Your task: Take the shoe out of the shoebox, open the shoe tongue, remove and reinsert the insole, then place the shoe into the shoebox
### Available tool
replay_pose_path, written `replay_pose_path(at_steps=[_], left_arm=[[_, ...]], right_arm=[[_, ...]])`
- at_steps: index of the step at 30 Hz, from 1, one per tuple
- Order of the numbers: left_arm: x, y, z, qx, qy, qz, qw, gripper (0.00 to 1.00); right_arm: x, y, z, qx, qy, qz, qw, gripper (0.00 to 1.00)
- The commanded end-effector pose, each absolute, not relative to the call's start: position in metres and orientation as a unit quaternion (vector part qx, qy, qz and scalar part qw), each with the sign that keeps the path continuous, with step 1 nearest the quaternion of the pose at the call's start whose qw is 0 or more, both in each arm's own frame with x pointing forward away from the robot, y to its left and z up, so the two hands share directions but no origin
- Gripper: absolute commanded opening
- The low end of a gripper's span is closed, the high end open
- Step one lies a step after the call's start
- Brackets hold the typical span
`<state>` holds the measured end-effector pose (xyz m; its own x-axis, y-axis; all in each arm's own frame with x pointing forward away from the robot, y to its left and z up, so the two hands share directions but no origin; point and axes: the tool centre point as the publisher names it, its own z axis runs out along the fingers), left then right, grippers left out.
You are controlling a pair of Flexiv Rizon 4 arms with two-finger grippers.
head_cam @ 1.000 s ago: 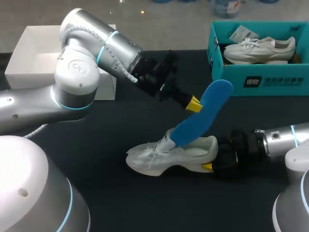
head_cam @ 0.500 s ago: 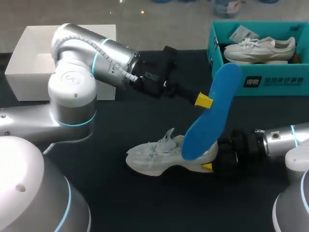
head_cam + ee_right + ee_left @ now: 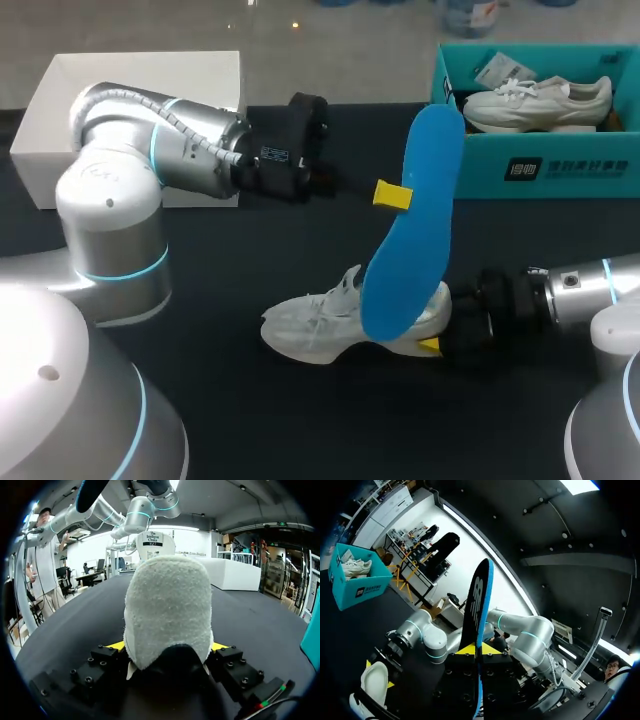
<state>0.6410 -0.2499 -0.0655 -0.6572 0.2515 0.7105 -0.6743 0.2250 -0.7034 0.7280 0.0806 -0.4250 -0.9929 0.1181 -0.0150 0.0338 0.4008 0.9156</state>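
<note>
Over the dark desk, the left fingers clamp a long blue foam insole, nearly upright, its low end well above the sneaker. The right fingers pinch the heel of the white mesh sneaker lying on the desk. Well beyond them sits the teal cardboard shoebox.

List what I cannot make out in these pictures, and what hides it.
Head view: the opening of the shoe, behind the lower end of the blue insole.
Head view: the far finger of the left gripper, behind the insole.
Right wrist view: the right gripper, its fingers mostly covered by the shoe's heel.
Head view: the teal shoebox, cut off by the right edge.
</note>
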Motion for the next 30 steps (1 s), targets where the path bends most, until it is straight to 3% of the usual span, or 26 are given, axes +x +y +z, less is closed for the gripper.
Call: replay_pose_path(at_steps=[1,30], left_arm=[[0.623,-0.237,-0.057,0.183,-0.651,0.641,0.363,0.00],[0.564,-0.207,-0.011,0.156,-0.578,0.670,0.438,0.00]], right_arm=[[0.728,0.084,-0.428,0.046,0.837,0.543,0.039,0.00],[0.728,0.084,-0.428,0.046,0.837,0.543,0.039,0.00]])
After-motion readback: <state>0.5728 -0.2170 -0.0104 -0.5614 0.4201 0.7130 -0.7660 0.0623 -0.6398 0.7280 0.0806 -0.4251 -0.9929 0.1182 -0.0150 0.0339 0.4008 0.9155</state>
